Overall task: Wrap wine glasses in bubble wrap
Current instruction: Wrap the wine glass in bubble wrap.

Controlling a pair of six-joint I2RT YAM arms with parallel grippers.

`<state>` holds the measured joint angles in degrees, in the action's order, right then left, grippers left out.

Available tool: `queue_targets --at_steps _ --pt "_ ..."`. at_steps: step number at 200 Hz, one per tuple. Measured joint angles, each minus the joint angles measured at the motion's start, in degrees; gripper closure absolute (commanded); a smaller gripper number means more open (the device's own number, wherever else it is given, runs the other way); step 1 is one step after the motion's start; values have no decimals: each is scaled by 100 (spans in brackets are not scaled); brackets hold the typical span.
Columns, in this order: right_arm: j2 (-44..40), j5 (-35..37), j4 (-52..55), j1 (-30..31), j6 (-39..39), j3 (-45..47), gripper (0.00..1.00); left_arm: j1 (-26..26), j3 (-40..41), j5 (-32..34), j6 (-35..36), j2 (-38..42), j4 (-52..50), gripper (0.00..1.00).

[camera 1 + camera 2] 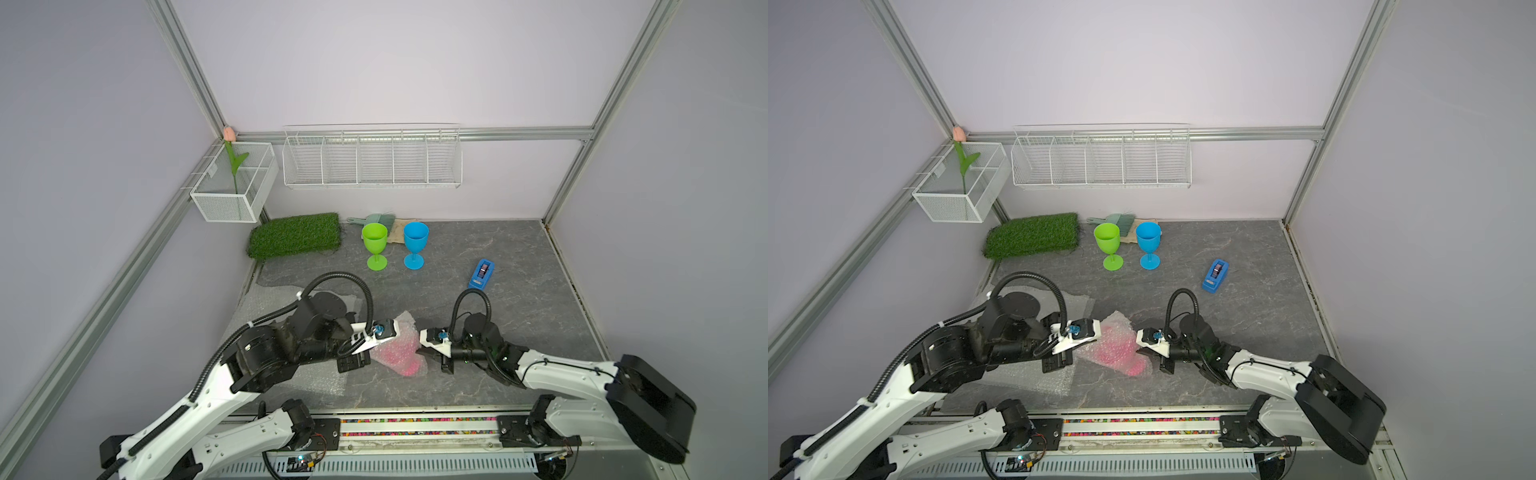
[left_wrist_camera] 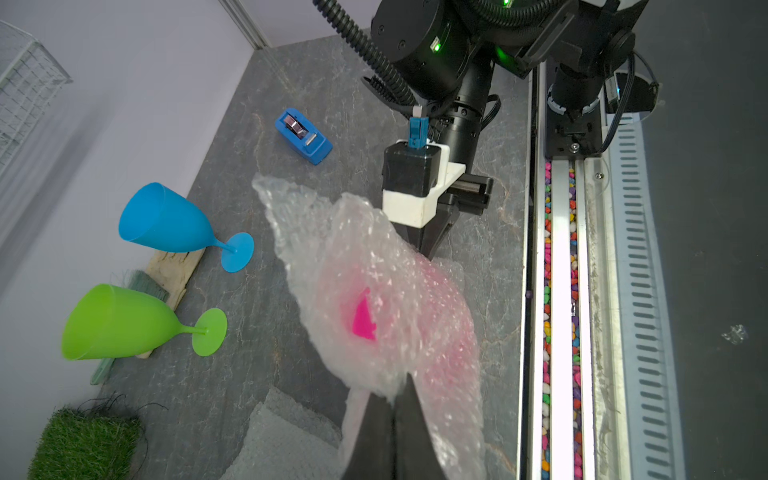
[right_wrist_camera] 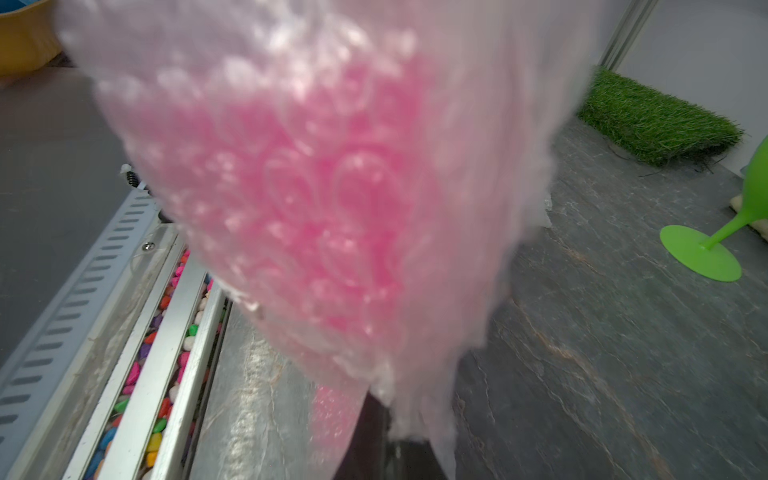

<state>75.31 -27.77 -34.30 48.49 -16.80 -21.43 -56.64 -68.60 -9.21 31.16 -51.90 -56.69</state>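
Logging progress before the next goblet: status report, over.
Left gripper and right gripper both shut on the bubble wrap. Pink goblet inside it, mostly covered. Green goblet and blue goblet upright behind, bare. Tape dispenser apart, not in the way.

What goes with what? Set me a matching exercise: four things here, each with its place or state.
Things:
1 green glass
2 pink glass
3 tape dispenser
4 tulip

Places or states:
a in the mesh basket
b inside bubble wrap
c upright beside the blue glass
d right of both upright glasses

Pairs: 1-c, 2-b, 3-d, 4-a
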Motion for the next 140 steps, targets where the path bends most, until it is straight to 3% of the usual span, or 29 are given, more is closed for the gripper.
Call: queue_targets --at_steps 48,140 --pt "984 -107 -1464 -101 101 313 93 0 -254 -63 55 -859 -50 100" --pt "1130 -376 -1967 -341 227 538 93 0 140 -136 -85 -2468 39 100"
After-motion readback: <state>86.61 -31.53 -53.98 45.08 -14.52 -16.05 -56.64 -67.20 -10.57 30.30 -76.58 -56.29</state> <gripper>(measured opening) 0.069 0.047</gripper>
